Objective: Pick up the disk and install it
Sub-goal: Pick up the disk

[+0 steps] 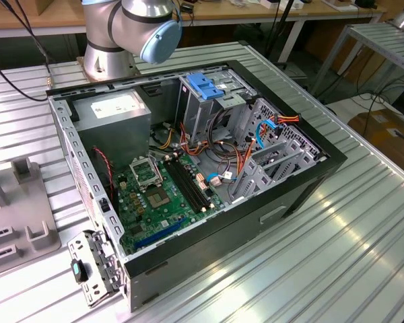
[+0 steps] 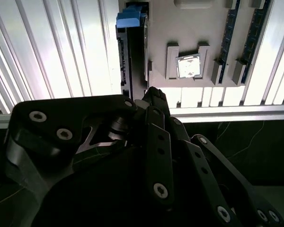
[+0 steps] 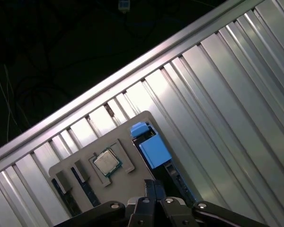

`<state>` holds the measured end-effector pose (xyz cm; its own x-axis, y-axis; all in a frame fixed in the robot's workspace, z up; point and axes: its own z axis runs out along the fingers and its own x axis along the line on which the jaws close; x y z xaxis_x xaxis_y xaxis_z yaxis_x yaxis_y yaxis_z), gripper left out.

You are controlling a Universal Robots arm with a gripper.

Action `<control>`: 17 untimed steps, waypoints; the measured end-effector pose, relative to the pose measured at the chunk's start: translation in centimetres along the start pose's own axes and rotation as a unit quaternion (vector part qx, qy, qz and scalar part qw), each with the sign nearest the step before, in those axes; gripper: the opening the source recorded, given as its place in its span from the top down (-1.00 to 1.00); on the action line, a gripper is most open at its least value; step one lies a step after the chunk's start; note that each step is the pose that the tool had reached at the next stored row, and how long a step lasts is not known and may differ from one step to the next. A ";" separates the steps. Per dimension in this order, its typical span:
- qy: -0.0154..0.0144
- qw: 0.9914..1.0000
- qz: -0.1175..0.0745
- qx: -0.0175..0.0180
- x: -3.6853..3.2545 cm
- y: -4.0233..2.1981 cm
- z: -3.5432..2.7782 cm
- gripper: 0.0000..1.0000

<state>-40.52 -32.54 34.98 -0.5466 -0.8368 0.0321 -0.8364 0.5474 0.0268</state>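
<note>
Exterior view's left: a grey fixture [image 1: 27, 225] sat on the ribbed aluminium table [image 1: 337, 256]. Right of it the open computer case [image 1: 303, 182] lay on its side with the cover off, presumably so its bays could be reached from above. Inside, the power-supply box [image 1: 114, 111] was at the far left, the motherboard [image 1: 161, 195] nearer, and the metal drive cage with its light-blue bracket [image 1: 205, 84] far, right of centre. The arm's base [image 1: 111, 40] stood beyond the case. In the second wrist view a grey holder plate [image 2: 189, 28] lay near the table's edge and carried a processor chip [image 2: 188, 66] in a pocket. The disk [image 2: 124, 56] stood on edge in a slot beside the chip, blue carrier end away from the arm. It was likely set upright so that fingers from above could pinch its flat faces. The gripper [image 2: 154, 94] hung over the plate with its fingers drawn together and nothing between them. Its tips were just short of the disk's nearer end and apparently clear of it. The first wrist view agreed: the disk [image 3: 154, 149] was in line ahead of the closed gripper [image 3: 150, 187].
</note>
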 end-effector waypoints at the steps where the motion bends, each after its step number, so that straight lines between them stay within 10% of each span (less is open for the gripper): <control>1: 0.000 1.000 0.000 0.000 0.00 0.00 0.00 0.79; 17: 0.000 1.000 -0.012 0.000 0.00 0.00 0.00 0.79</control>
<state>-40.52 -32.54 34.98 -0.5260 -0.8499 0.0321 -0.8496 0.5268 0.0267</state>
